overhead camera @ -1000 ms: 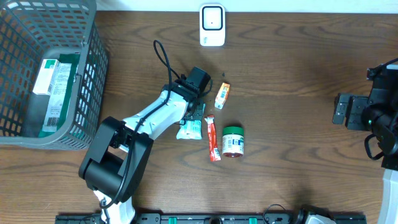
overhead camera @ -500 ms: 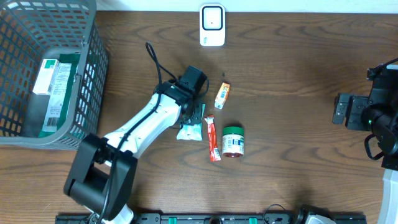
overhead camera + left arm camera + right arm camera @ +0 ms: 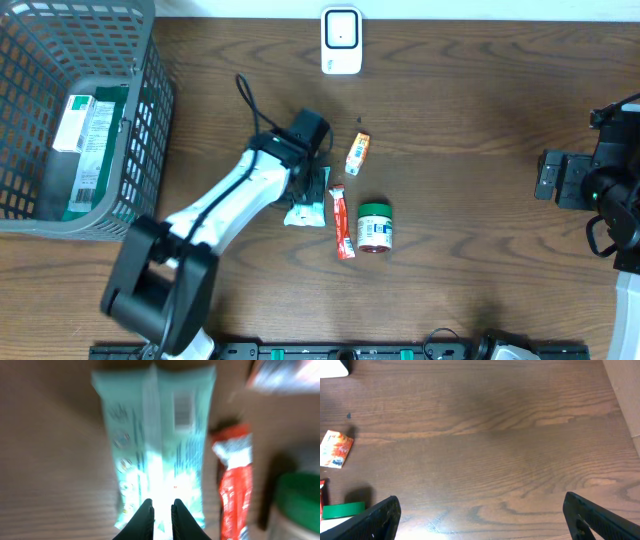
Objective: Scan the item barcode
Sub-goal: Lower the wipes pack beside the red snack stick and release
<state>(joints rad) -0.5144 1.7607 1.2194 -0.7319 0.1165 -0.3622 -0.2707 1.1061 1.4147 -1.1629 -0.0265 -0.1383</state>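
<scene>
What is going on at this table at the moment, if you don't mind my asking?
The left gripper is slightly open above a mint-green packet, which lies flat on the table, barcode side up, beside a red stick pack and a green-lidded jar. The white scanner sits at the far edge; the packet has not yet been brought to it. The right gripper is open off to the side, holding nothing.

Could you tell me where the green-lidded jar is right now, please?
The jar is near the centre of the overhead view, just right of the red sachet, below the orange packet.
</scene>
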